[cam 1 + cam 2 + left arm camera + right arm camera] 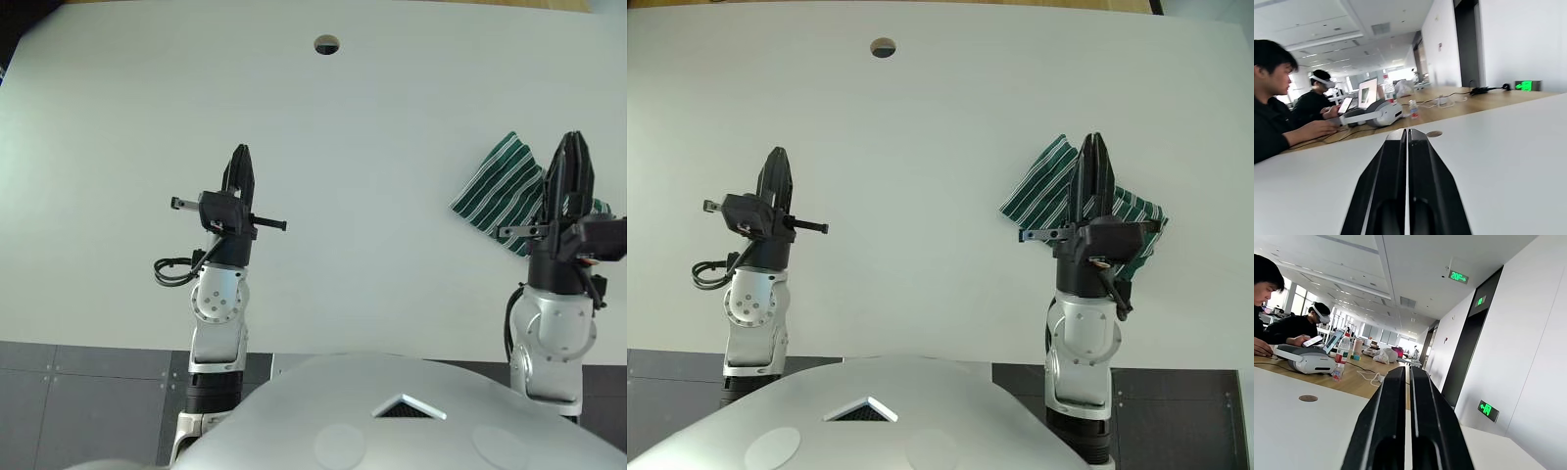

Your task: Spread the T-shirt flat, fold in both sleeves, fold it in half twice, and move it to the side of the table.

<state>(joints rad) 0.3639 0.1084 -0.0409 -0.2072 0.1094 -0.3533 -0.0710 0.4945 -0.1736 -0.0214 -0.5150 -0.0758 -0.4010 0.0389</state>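
Observation:
A green-and-white striped T-shirt (498, 192) lies folded into a small bundle at the right side of the white table (372, 196). My right gripper (1094, 142) points forward, roughly level, in front of it, covering part of the cloth. Its fingers are shut with nothing between them, as the right wrist view (1406, 371) also shows. My left gripper (240, 152) points forward, roughly level, over the bare left-middle of the table. It is shut and holds nothing, its fingers (1400, 147) pressed together. The right gripper does not touch the shirt.
A round cable hole (326, 44) sits near the table's far edge. The front edge runs just behind both arms, with dark floor tiles (88, 392) below. Beyond the far edge is a wooden desk (1459, 105) with people seated at it.

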